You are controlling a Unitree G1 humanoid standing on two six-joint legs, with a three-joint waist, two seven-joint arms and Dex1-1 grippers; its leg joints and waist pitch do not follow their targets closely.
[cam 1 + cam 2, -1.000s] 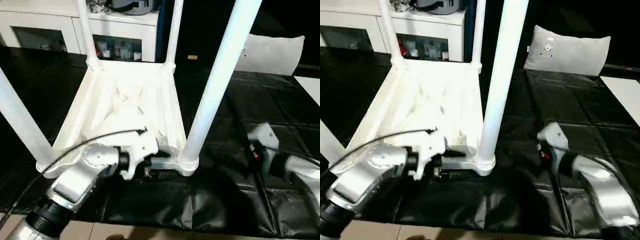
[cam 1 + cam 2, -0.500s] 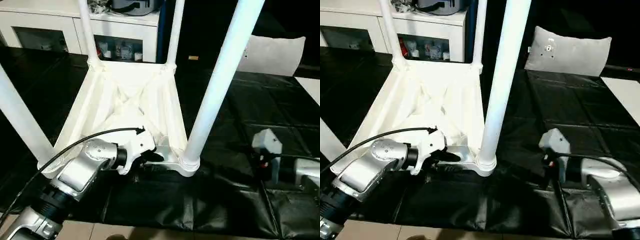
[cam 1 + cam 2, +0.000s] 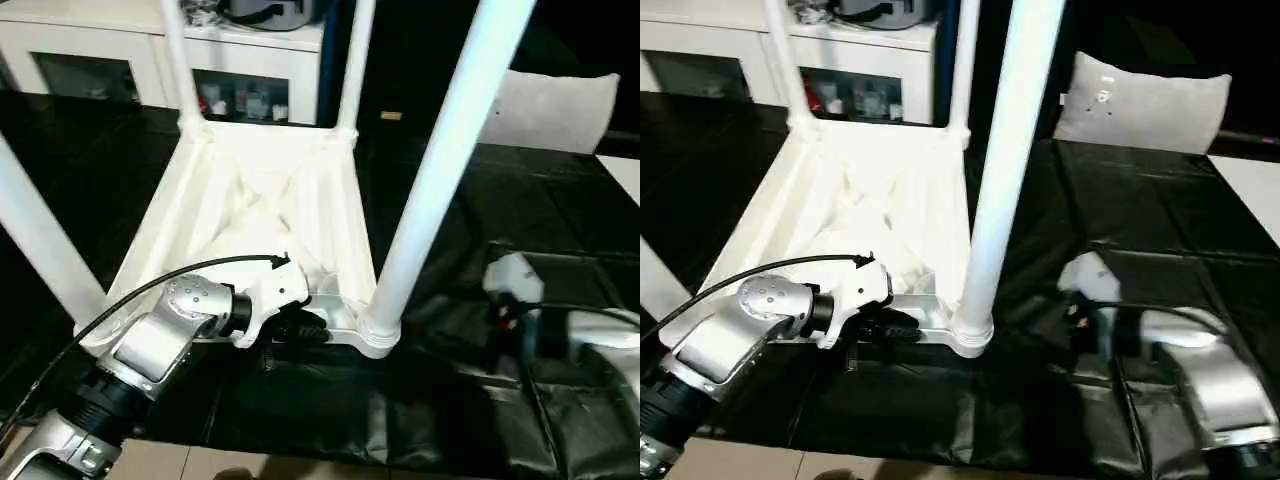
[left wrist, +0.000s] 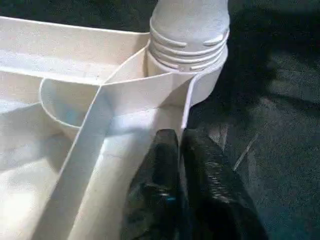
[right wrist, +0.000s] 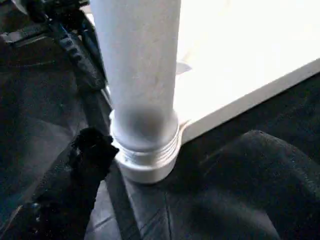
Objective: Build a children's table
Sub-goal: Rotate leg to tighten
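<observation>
The white tabletop (image 3: pixel 260 200) lies upside down on a black mat, ribbed underside up. All four white legs stand in its corner sockets, the near right leg (image 3: pixel 440 160) closest to me. My left gripper (image 4: pixel 177 135) is shut on the tabletop's near rim, just beside that leg's threaded socket (image 4: pixel 187 45). My right gripper (image 5: pixel 172 142) is open. Its two black fingers (image 5: pixel 85 165) sit low to the right of the near right leg's base (image 5: pixel 145 125), apart from it.
The black mat (image 3: pixel 500 200) covers the floor around the table. A white cabinet with glass doors (image 3: pixel 110 40) stands behind, and a grey pillow (image 3: pixel 560 100) lies at the back right. A strip of bare floor (image 3: pixel 250 465) runs along the near edge.
My right arm has shifted a little towards the near right leg. The left gripper stays on the rim.
</observation>
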